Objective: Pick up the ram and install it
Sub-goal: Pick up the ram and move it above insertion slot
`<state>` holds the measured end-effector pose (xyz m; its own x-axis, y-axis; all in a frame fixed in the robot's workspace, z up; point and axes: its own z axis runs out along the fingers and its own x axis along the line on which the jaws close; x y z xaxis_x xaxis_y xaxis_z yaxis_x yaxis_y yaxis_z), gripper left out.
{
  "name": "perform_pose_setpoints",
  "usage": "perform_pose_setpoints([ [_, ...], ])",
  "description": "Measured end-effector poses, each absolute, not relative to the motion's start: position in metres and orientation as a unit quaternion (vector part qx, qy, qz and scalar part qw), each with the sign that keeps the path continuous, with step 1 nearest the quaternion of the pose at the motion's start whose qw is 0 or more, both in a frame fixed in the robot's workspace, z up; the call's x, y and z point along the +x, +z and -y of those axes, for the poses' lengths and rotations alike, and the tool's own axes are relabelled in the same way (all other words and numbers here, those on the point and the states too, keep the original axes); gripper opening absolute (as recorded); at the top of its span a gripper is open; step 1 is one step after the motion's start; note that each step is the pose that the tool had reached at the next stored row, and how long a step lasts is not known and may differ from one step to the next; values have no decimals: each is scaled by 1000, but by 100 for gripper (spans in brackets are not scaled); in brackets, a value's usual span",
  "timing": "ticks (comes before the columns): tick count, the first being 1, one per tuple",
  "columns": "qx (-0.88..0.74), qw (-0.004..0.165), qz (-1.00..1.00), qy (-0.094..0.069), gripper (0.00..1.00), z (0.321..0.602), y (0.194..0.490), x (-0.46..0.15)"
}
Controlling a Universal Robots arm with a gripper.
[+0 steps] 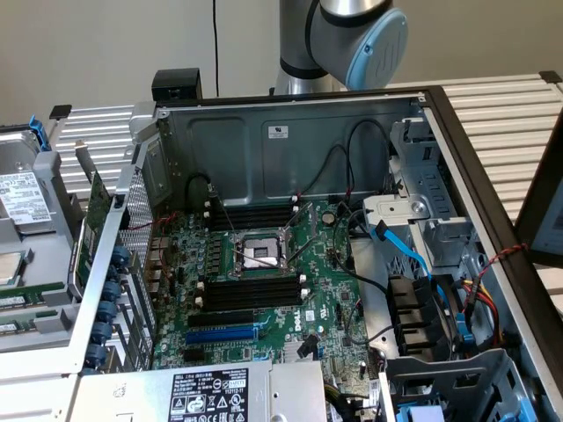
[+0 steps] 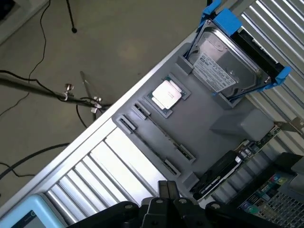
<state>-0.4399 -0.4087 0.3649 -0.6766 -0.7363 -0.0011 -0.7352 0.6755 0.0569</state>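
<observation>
Nearest the exterior camera sits the power supply [image 1: 207, 396] with its printed label, at the front edge of the open computer case. At the exterior view's left, outside the case, a grey tray [image 1: 51, 251] holds a hard drive [image 1: 22, 198] and, lower down, the ram [image 1: 31, 294], a green stick lying in its groove, untouched. Toward the middle, the motherboard [image 1: 317, 264] lies exposed, and its black memory slots [image 1: 251, 290] look empty. Farther right and behind the case stands the arm [image 1: 352, 35]. In the wrist view the gripper [image 2: 167, 187] hangs above the slatted table just beside the tray, fingers pressed together and holding nothing. By my reading the task has barely begun: the ram is not yet picked up and nothing is installed.
</observation>
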Motion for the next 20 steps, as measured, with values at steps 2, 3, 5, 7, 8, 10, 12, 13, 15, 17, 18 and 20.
perform_pose_setpoints([
  [2, 419, 11, 908, -26, 10, 409, 364, -440],
  [3, 428, 12, 904, -26, 10, 409, 364, -440],
  [5, 443, 12, 896, -26, 10, 409, 364, -440],
  [7, 459, 13, 888, -26, 10, 409, 364, -440],
  [8, 467, 13, 884, -25, 10, 409, 364, -440],
  [10, 484, 13, 875, -25, 10, 409, 363, -440],
  [12, 500, 14, 866, -25, 10, 409, 363, -440],
  [13, 507, 14, 861, -25, 10, 409, 363, -440],
  [15, 523, 14, 852, -25, 10, 409, 362, -440],
  [17, 538, 15, 842, -24, 10, 409, 362, -440],
  [18, 546, 15, 837, -24, 10, 409, 361, -440],
  [20, 561, 15, 827, -24, 10, 409, 360, -440],
])
